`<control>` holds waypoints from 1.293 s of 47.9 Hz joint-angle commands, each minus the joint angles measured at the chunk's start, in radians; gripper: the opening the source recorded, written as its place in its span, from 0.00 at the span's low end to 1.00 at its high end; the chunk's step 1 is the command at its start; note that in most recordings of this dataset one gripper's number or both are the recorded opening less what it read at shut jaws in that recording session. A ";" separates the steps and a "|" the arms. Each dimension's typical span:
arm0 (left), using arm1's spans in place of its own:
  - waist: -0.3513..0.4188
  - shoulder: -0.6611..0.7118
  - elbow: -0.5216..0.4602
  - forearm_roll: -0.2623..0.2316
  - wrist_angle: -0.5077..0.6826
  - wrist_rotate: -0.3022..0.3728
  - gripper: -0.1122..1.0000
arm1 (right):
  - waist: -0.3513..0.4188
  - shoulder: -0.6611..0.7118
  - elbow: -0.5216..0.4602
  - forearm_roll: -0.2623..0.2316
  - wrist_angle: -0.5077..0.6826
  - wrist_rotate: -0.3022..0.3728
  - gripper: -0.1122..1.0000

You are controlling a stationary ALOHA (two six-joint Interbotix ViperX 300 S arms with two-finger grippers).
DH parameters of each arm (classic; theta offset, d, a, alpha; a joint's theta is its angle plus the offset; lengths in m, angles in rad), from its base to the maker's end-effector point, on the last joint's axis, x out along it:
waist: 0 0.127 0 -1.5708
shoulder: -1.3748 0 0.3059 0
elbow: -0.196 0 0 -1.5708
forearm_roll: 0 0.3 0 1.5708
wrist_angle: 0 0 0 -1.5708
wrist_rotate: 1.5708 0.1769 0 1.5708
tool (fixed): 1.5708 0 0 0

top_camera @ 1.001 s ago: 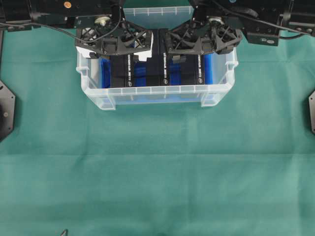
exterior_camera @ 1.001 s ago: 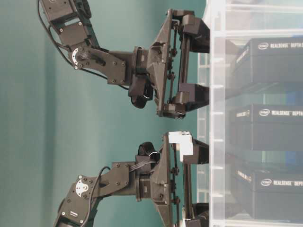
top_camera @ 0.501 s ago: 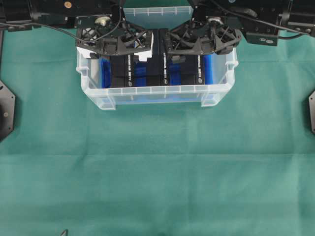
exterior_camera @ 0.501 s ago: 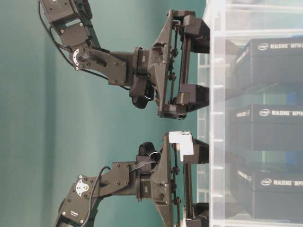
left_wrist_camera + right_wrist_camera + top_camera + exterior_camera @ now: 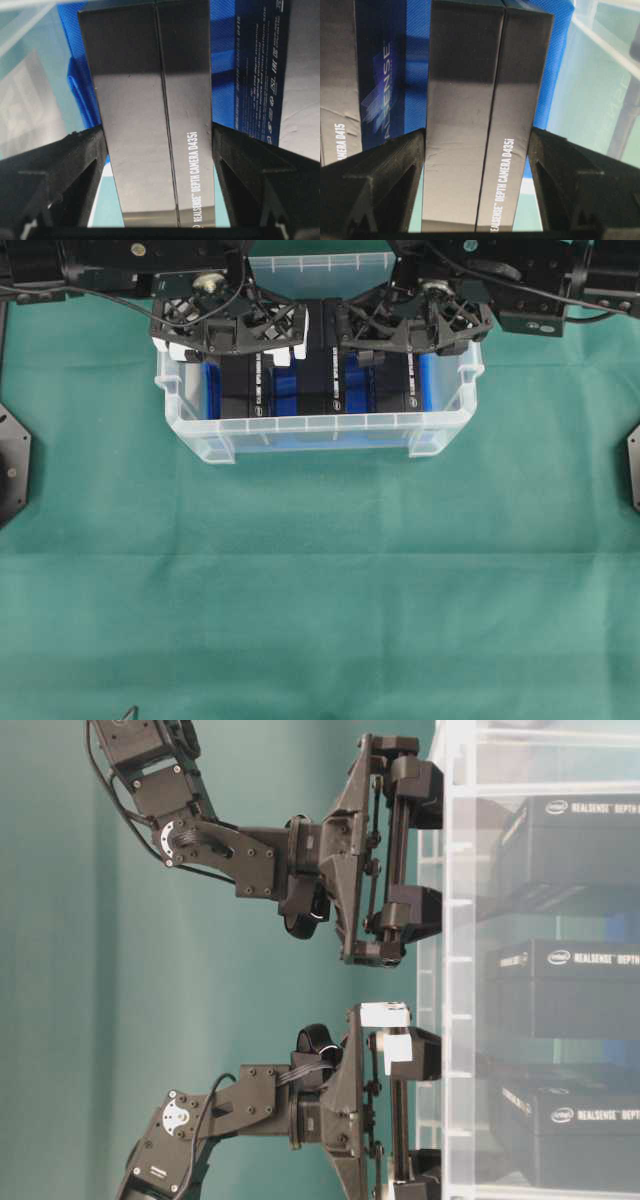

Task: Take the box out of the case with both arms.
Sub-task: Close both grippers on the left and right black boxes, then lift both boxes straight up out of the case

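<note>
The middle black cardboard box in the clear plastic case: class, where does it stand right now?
In the overhead view the middle black cardboard box stands upright in the clear plastic case at the top centre, between the box under the left tool and the one under the right tool.

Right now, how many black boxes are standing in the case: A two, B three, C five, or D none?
B: the overhead view shows three black boxes standing side by side in the case, and the table-level view shows the same three through its wall.
</note>
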 commanded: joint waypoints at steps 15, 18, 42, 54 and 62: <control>-0.003 -0.015 -0.018 -0.003 0.008 -0.017 0.66 | -0.006 -0.009 0.008 -0.011 0.003 -0.002 0.69; -0.005 -0.017 -0.020 -0.002 0.008 -0.017 0.66 | -0.005 -0.009 0.006 -0.011 0.003 -0.002 0.69; -0.015 -0.031 -0.156 -0.002 0.117 -0.011 0.66 | -0.006 -0.086 -0.034 -0.021 0.032 0.002 0.69; -0.018 -0.049 -0.235 -0.003 0.176 -0.009 0.66 | -0.006 -0.129 -0.123 -0.061 0.160 -0.003 0.69; -0.018 -0.072 -0.307 0.002 0.236 -0.011 0.66 | -0.006 -0.153 -0.215 -0.091 0.232 -0.003 0.69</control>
